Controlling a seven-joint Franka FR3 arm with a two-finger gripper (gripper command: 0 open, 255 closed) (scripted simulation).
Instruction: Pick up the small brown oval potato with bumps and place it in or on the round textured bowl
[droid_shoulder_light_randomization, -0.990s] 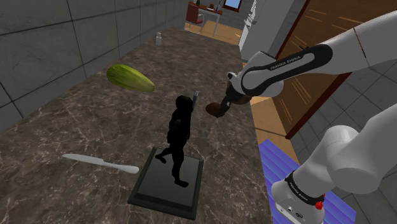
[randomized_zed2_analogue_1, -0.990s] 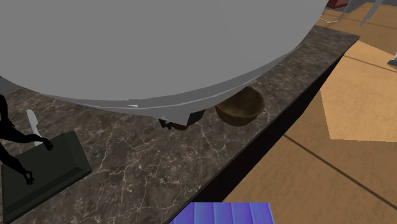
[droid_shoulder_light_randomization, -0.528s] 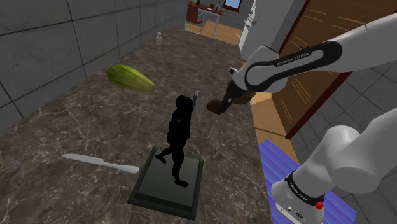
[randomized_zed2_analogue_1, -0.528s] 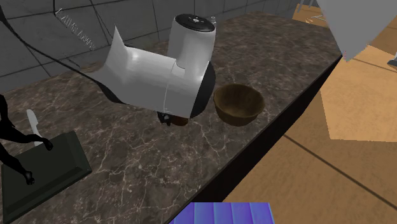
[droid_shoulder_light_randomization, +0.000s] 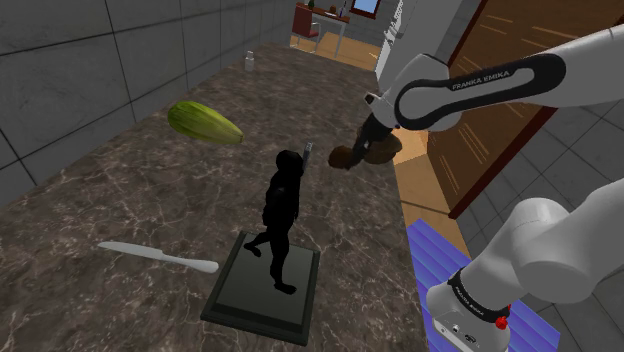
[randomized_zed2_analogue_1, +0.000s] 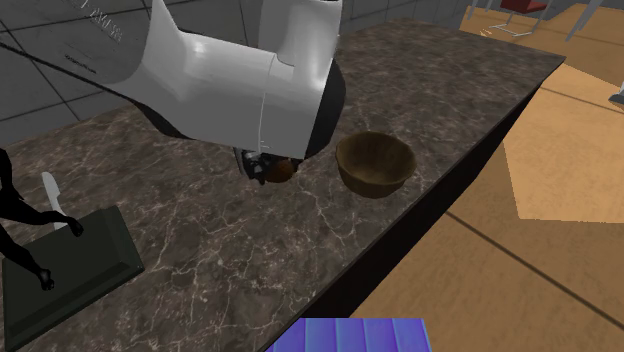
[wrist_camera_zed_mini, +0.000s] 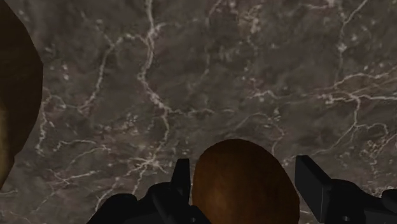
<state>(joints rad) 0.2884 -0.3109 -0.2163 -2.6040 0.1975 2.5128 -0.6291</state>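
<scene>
Above the dark marbled counter (randomized_zed2_analogue_1: 200, 240), the pincer (wrist_camera_zed_mini: 245, 165) clamps a brown potato (wrist_camera_zed_mini: 245, 194) near the brown bowl (randomized_zed2_analogue_1: 375, 165).

The desk (wrist_camera_zed_mini: 254, 76) is dark stone, marble-like, veined white, with a dull polish. The potato (wrist_camera_zed_mini: 245, 184) looks smooth and brown with a soft sheen. The bowl (randomized_zed2_analogue_1: 376, 165) is matt brown with a rough, wood-like grain.

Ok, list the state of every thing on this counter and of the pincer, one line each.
pincer: shut on the potato, above the counter
potato: clasped in the pincer, lifted off the counter
bowl: upright, empty, on the counter near its edge
green vegetable: lying on its side
knife: lying flat
black figurine: standing upright on its dark base
</scene>
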